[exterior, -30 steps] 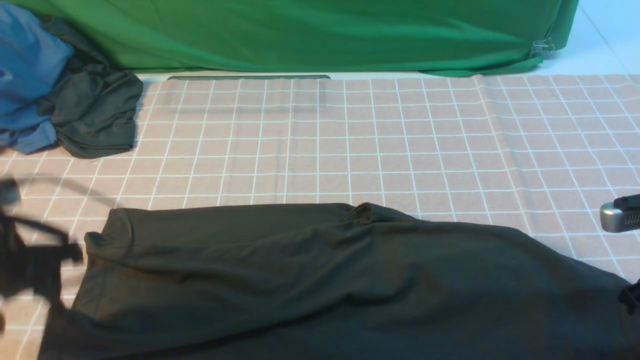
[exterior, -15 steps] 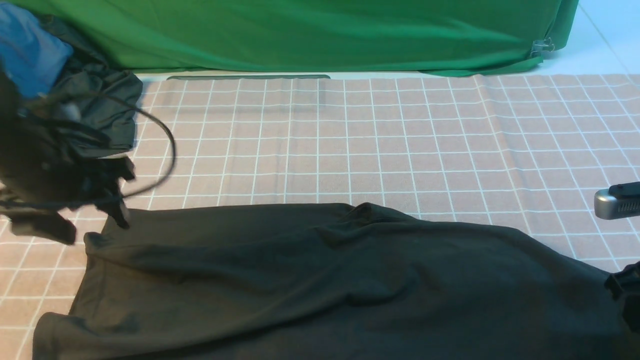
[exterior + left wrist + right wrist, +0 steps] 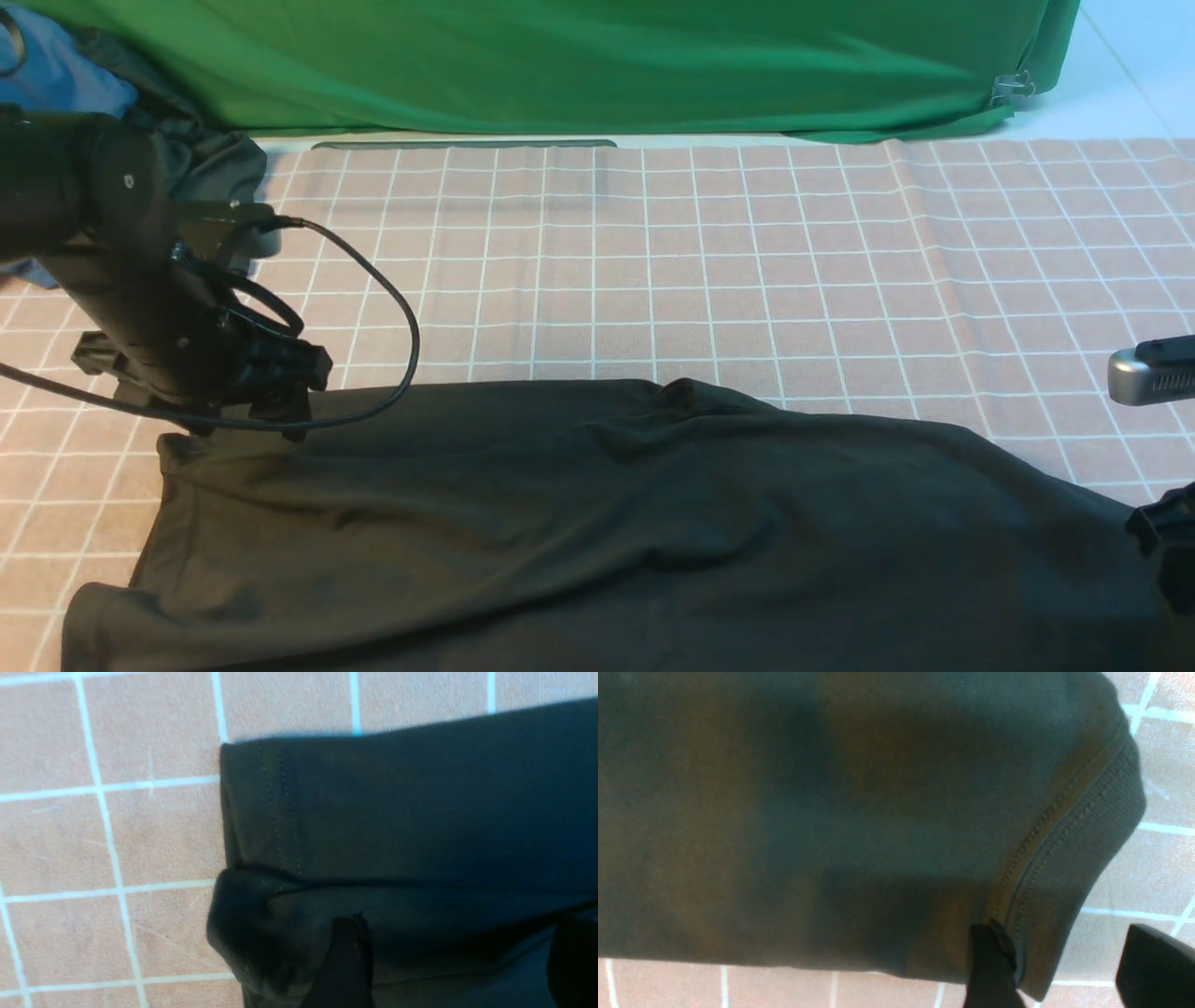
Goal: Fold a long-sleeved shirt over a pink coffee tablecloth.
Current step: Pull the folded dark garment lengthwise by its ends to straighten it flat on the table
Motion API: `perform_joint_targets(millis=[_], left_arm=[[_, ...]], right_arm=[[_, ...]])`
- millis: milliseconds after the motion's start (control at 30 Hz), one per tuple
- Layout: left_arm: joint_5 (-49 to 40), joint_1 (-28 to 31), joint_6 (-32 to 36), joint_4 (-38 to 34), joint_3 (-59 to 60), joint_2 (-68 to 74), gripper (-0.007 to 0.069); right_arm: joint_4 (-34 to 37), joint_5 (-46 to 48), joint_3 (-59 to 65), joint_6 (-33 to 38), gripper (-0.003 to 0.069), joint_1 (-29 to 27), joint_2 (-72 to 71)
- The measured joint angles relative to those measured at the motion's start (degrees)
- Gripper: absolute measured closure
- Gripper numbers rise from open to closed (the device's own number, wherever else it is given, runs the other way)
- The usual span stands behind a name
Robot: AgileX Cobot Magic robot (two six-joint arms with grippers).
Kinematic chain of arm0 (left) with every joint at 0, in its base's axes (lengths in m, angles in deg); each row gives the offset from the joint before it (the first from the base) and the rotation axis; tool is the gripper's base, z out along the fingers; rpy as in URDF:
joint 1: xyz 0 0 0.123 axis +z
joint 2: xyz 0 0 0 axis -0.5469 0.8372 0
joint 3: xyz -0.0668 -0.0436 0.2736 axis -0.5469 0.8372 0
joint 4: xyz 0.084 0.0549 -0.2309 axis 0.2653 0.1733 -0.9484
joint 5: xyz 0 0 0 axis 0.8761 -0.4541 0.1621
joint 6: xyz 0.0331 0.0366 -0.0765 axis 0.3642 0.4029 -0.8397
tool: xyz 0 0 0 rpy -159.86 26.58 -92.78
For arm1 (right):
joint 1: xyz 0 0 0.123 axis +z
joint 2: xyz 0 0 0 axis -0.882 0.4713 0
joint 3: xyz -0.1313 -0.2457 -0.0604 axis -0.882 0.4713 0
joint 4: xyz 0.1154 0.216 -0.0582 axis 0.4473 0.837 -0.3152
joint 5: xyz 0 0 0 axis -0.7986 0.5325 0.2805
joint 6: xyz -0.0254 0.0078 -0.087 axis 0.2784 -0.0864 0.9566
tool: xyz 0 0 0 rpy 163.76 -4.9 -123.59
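Observation:
The long-sleeved shirt (image 3: 635, 523) lies black and rumpled across the near part of the pink coffee tablecloth (image 3: 747, 261); no print shows. My left gripper (image 3: 275, 418) hangs over the shirt's far left corner. In the left wrist view its fingers (image 3: 345, 961) stand wide apart, open, just above the stitched hem corner of the shirt (image 3: 397, 812). My right gripper (image 3: 1167, 546) is at the shirt's right end. The right gripper (image 3: 1073, 970) is open, one finger (image 3: 992, 970) over the shirt's ribbed edge (image 3: 1083, 835), the other above bare tablecloth (image 3: 1125, 882).
A bright green cloth (image 3: 597, 65) hangs along the back, with a clip (image 3: 1013, 89) at its right end. A blue garment (image 3: 56, 89) bunched with a dark grey-green one (image 3: 219, 159) sits at the back left, behind my left arm.
My left arm has swung in from the left edge to the shirt's far left corner. The shirt's near left part has dropped flat. The right gripper has shifted slightly.

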Motion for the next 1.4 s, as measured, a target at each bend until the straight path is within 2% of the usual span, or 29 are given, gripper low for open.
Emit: perform_joint_targets(millis=[400, 500, 667, 733, 867, 1167, 1333, 1400], left_arm=[[-0.6, 0.0, 1.9, 0.2, 0.0, 5.0, 0.0105], [-2.4, 0.0, 5.3, -1.6, 0.0, 5.0, 0.0216], [-4.9, 0.0, 9.1, -3.4, 0.0, 5.0, 0.0519], [-4.9, 0.0, 9.3, -3.4, -0.3, 5.0, 0.0581], [-5.2, 0.0, 9.4, -3.4, -2.1, 5.0, 0.061], [-9.2, 0.0, 9.6, -3.8, -6.3, 2.6, 0.061], [-17.1, 0.0, 15.1, -8.0, -6.3, 2.2, 0.0606], [-16.7, -0.1, 15.3, -8.2, -6.3, 2.2, 0.059]], right_arm=[[1.5, -1.2, 0.0, 0.1, 0.0254, 0.0, 0.0], [1.6, -1.3, 0.0, 0.1, 0.0254, 0.0, 0.0], [1.7, -1.3, 0.0, 0.2, 0.0254, 0.0, 0.0], [1.7, -1.3, 0.0, 0.2, 0.0254, 0.0, 0.0], [1.7, -1.3, 0.0, 0.2, 0.0254, 0.0, 0.0], [2.0, -1.5, 0.0, 0.2, 0.0254, 0.0, 0.0], [2.2, -1.9, 0.0, 0.2, 0.0254, 0.0, 0.0], [2.7, -2.2, 0.0, 0.2, 0.0254, 0.0, 0.0]])
